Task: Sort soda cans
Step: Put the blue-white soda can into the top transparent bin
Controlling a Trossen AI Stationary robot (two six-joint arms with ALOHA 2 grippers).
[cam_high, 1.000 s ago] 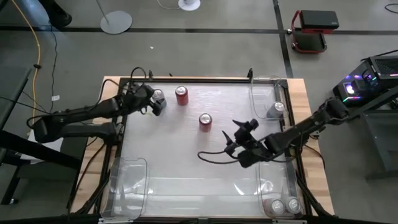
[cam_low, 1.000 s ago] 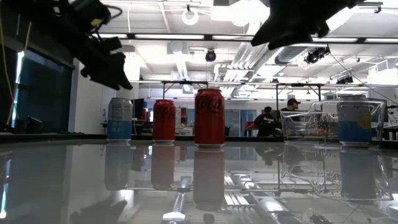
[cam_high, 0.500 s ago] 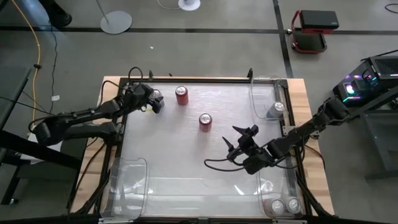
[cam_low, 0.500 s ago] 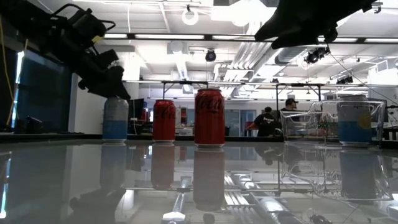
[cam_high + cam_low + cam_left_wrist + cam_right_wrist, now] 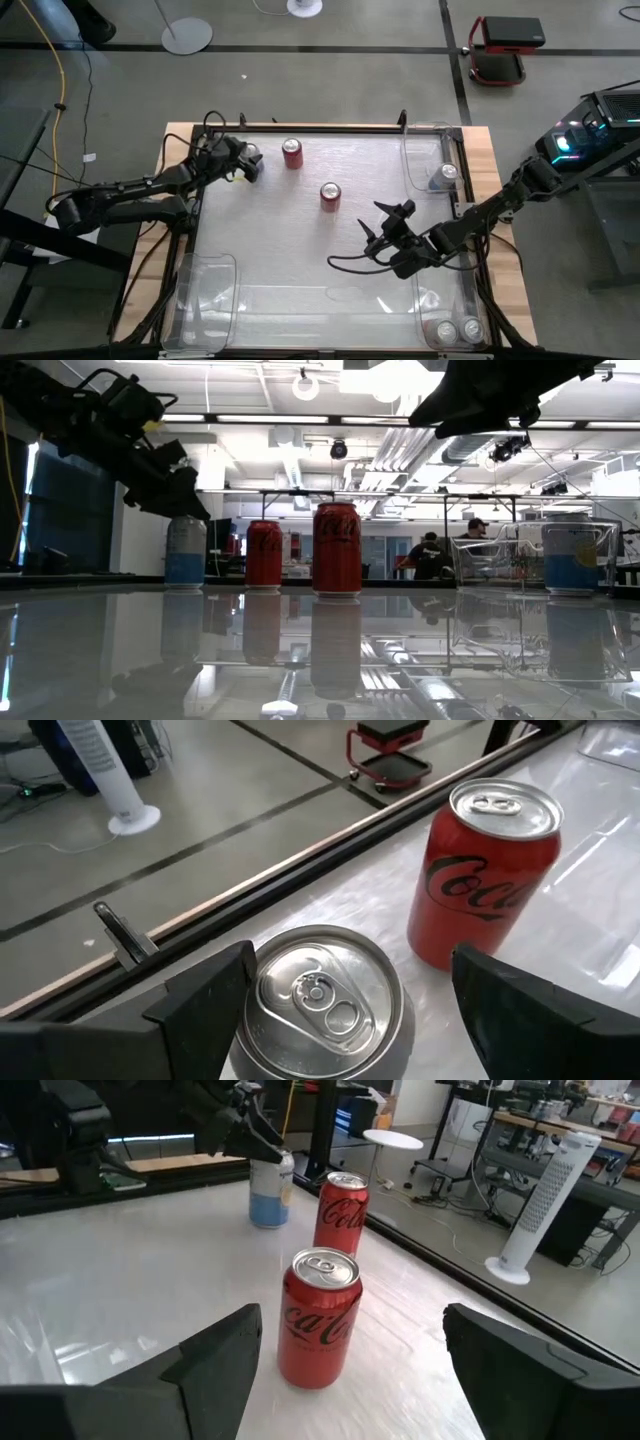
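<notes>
Left gripper (image 5: 345, 1005): straddling silver can (image 5: 322, 1005), fingers wide, not gripping.
Right gripper (image 5: 350, 1350): hovering wide open, facing red can (image 5: 319, 1318).

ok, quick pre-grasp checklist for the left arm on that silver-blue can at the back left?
1. Left gripper open, a finger either side of the silver-blue soda can: ok.
2. That can upright: ok.
3. Gap to the nearer red soda can: ok, apart.
4. Fingers low enough on the can body: not yet.
5. Right gripper open, mid-table, away from the left arm: ok.
6. Second red soda can upright, untouched: ok.
</notes>
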